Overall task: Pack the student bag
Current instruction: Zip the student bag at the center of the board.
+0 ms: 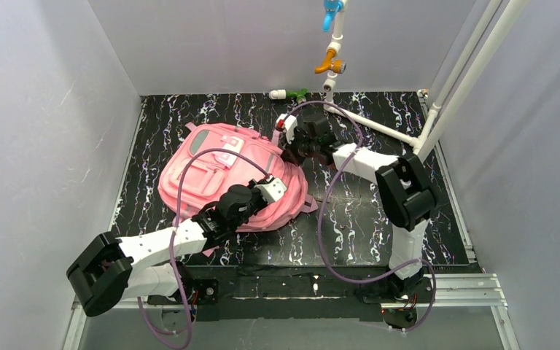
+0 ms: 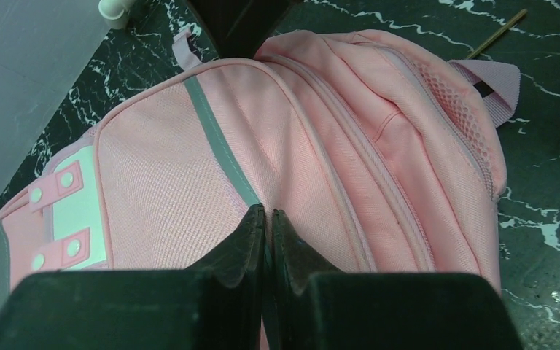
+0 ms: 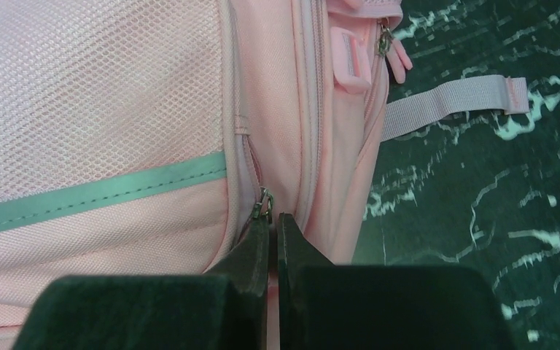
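Black marbled surface [image 1: 379,219] is carrying the student bag [image 1: 204,171], lying flat left of centre, long axis running far-left to near-right. Left fingers [image 2: 240,248] are pressing fully closed against its front fabric. Right fingers [image 3: 295,251] are sitting closed at a zip pull [image 3: 264,204], grip unconfirmed.

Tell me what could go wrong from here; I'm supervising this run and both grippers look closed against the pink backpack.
1. The right gripper seems to hold the zip pull only by its tips; it may slip off.
2. Whether the shut left gripper caught any fabric of the student bag is unclear; if not, the bag could slide when pulled.
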### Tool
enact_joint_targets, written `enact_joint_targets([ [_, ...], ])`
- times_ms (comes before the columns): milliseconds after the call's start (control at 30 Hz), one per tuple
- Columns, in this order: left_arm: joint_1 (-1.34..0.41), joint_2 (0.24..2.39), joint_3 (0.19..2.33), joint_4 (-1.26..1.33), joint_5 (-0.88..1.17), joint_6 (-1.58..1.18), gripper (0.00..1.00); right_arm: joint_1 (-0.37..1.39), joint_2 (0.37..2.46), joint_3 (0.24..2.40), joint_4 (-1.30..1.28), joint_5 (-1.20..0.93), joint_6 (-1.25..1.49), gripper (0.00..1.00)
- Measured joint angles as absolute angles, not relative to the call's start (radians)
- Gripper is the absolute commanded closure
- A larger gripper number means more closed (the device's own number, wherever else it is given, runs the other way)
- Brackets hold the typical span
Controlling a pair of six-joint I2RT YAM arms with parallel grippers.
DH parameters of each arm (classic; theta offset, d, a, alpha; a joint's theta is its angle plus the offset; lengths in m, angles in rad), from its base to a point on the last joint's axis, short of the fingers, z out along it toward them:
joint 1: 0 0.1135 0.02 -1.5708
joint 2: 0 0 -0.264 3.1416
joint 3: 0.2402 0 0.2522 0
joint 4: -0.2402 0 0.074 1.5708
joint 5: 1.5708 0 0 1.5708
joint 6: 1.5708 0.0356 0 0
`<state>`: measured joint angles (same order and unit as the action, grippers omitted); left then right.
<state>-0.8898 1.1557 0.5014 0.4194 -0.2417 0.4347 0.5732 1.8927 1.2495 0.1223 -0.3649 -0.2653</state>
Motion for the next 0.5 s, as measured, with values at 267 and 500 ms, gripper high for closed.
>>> enact_joint_targets([
  [267,-0.896,1.120,0.501,0.365,-0.267,0.401,0.17,0.567,1.955,1.374,0.084,-0.265,-0.258,0.19],
  [500,-0.908,1.015,0.534,0.261,-0.230,0.300,0.02,0.517,1.748,1.262,0.006,-0.029,-0.205,0.02],
])
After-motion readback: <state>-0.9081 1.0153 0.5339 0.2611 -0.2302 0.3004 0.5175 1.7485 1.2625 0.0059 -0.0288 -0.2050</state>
